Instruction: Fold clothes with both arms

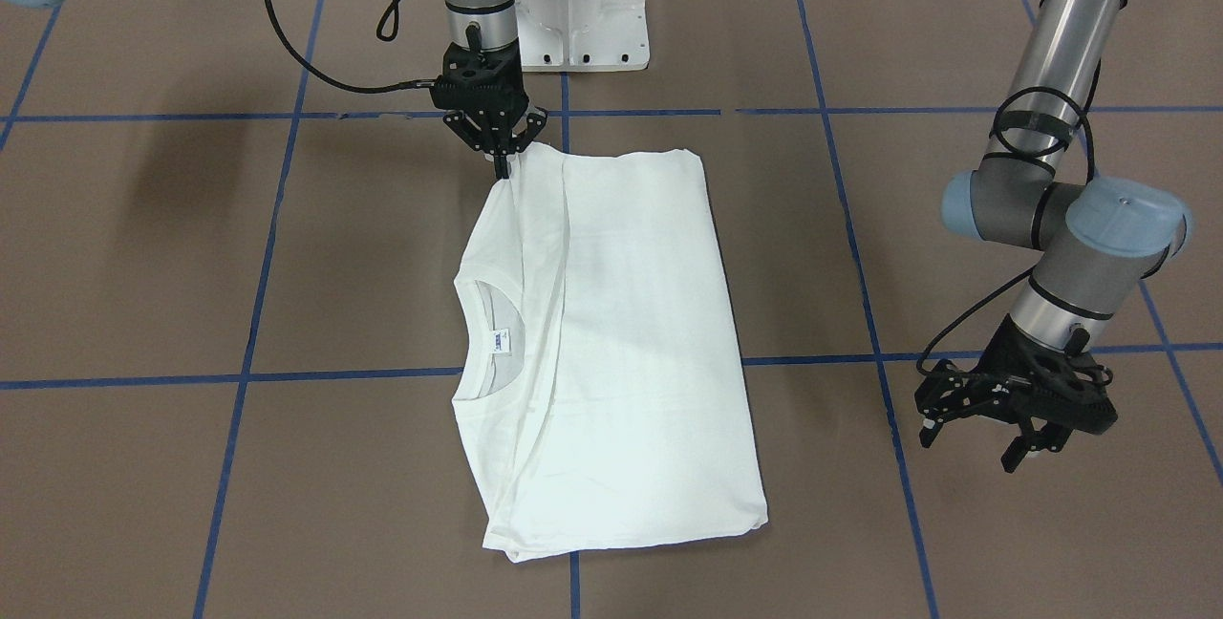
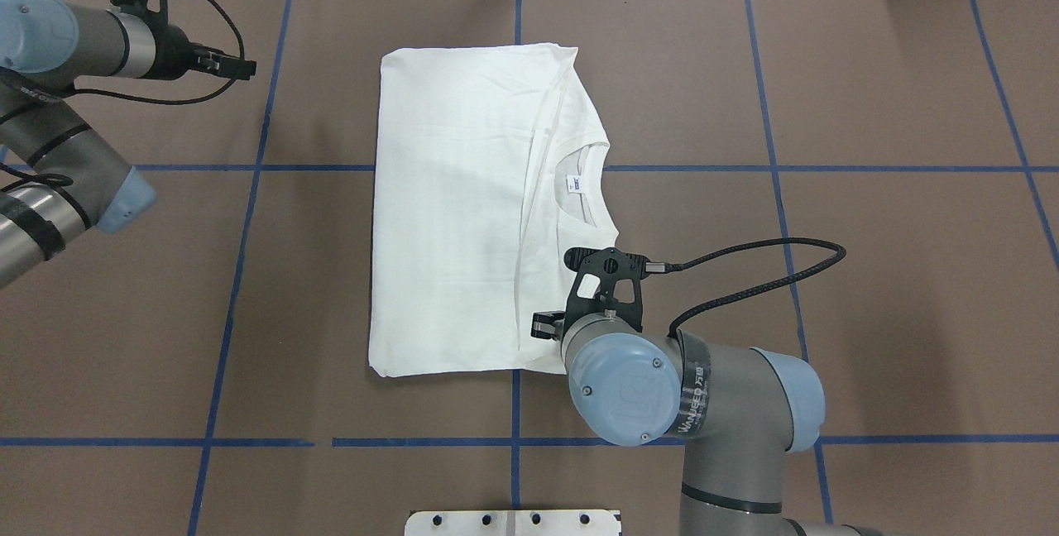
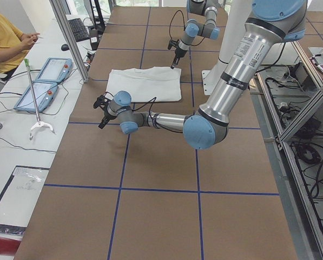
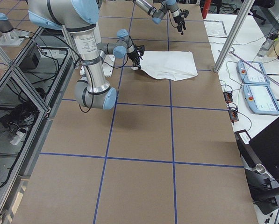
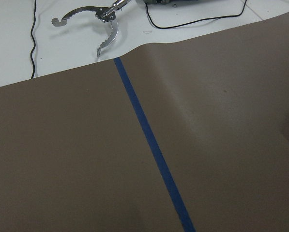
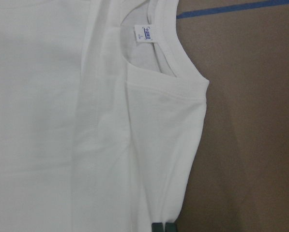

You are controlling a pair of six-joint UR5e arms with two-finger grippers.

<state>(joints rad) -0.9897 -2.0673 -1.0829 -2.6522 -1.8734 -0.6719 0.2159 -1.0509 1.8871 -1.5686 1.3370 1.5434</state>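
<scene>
Left gripper (image 1: 975,442) sits lower right in front view, jaws spread wide, nothing in them, well apart from shirt (image 1: 631,332). Shirt lies flat at frame centre on table (image 1: 143,266), folded to a rectangle, tag (image 1: 501,342) toward frame left. Right gripper (image 1: 504,160) is at shirt's upper-left corner, pinched onto the cloth edge. Right wrist view shows fingertips (image 6: 157,227) together at bottom edge.

Brown table (image 1: 143,246), blue tape lines (image 1: 363,373); white pedestal (image 1: 592,8); operator (image 3: 1,40) (yellow shirt) near two pendants (image 3: 54,69)
</scene>
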